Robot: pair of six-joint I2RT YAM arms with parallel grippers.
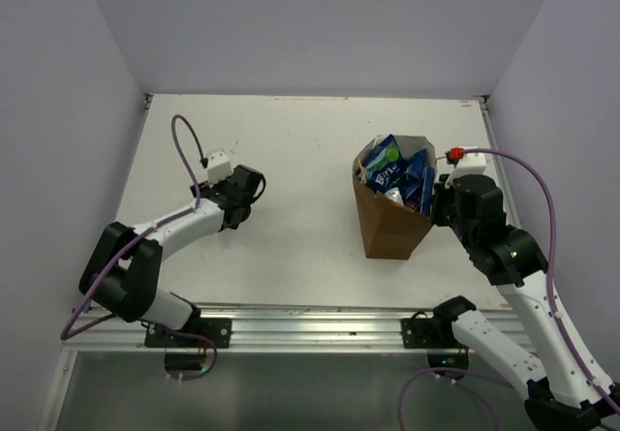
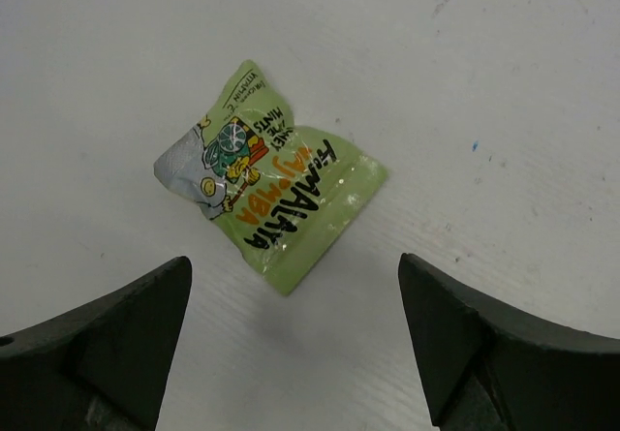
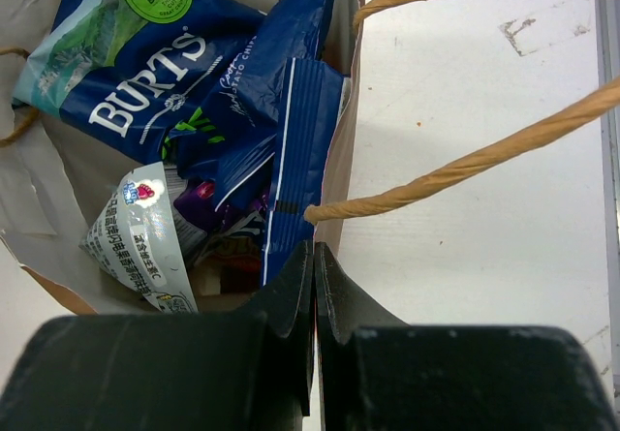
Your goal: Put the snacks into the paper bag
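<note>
- A metal rail along the near edge of the white bench carries both arm bases.
- The left pincer hangs over the left half of the bench, pointing down. It is released, its two dark fingers spread wide with only bare bench between them.
- Just beyond those fingers lies a green packet, flat on the bench and touching neither finger. It is crumpled, with black and orange lettering and a cartoon print towards its silvery end. It is outside the bag and well apart from it.
- The right pincer is clenched at the right-hand rim of the paper bag. The bag's wall runs straight down into the thin seam between its fingers, so it appears to be pinching that wall.
- The brown bag stands upright on the right half of the bench with its mouth open, showing a pale inside.
- Snacks sit packed inside the bag. A dark blue packet stands against the wall nearest the right pincer.
- A silver-white packet with small print lies low in the bag, with a scrap of purple foil beside it.
- A blue Burts packet with a green round label is farther in.
- One tan string handle loops out from the rim over the bench on the bag's outer side.
</note>
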